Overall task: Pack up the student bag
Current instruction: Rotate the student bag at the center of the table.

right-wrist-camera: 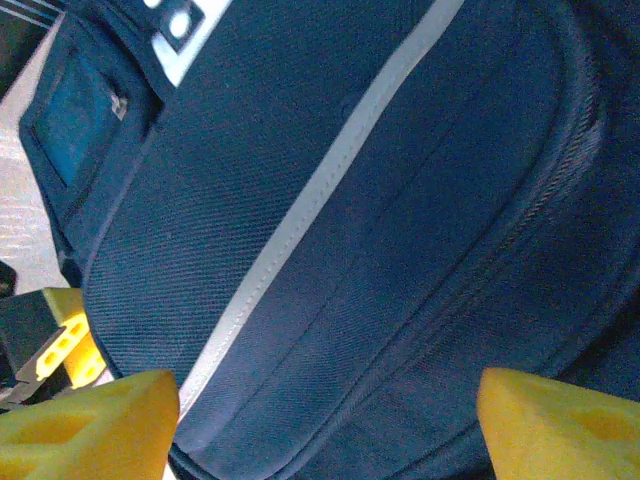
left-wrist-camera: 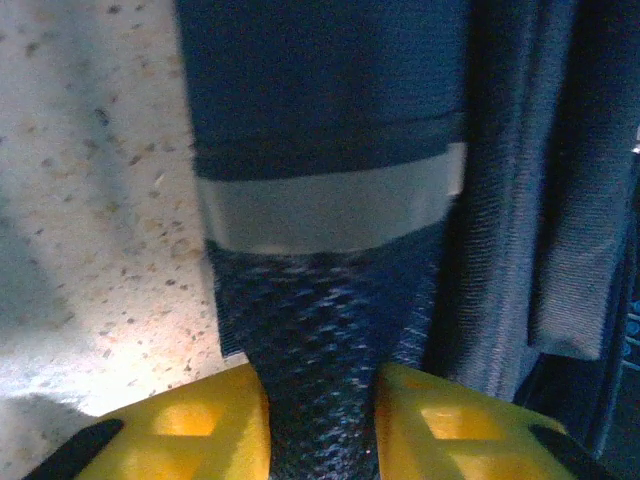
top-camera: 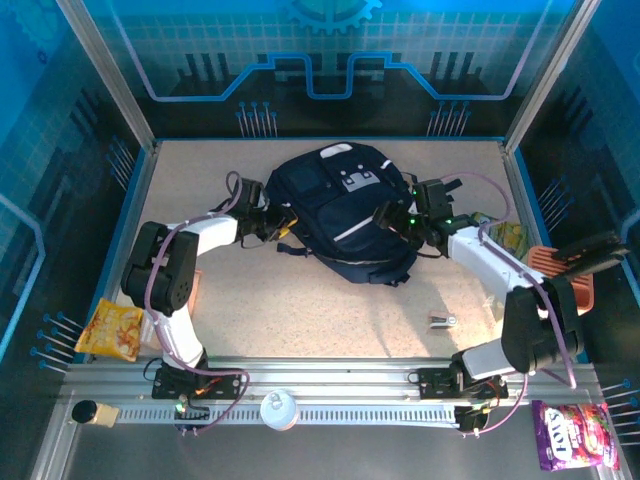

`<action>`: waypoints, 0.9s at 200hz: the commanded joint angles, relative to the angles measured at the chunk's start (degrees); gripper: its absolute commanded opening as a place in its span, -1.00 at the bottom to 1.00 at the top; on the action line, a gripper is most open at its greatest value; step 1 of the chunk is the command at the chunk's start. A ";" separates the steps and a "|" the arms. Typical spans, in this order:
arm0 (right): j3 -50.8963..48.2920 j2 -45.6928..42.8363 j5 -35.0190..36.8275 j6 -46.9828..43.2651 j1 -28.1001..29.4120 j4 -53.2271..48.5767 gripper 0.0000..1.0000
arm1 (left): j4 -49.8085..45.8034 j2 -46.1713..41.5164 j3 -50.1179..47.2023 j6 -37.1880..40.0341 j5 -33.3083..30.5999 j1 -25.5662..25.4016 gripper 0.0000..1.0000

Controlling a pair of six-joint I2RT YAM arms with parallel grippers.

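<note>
One student bag [top-camera: 340,215] mid-frame on tabletop [top-camera: 300,320]; left fingers [left-wrist-camera: 190,430] grasping its mesh strap, right fingers [right-wrist-camera: 90,425] released wide over it

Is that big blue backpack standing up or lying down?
Lying down: the student bag rests flat on the table, its front patch facing up.
</note>
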 commanded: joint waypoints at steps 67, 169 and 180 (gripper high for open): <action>13.92 18.19 -6.19 -6.22 2.22 3.70 0.34 | 4.09 -7.75 -5.76 -1.81 -1.82 4.36 -1.00; 29.42 19.59 -0.41 -19.46 2.93 -7.36 0.40 | 5.57 -16.58 -11.80 -4.18 -3.56 4.35 -1.00; 27.43 15.45 2.44 -20.52 3.52 -9.06 0.42 | 5.47 -16.31 -11.11 -4.06 -3.00 3.80 -1.00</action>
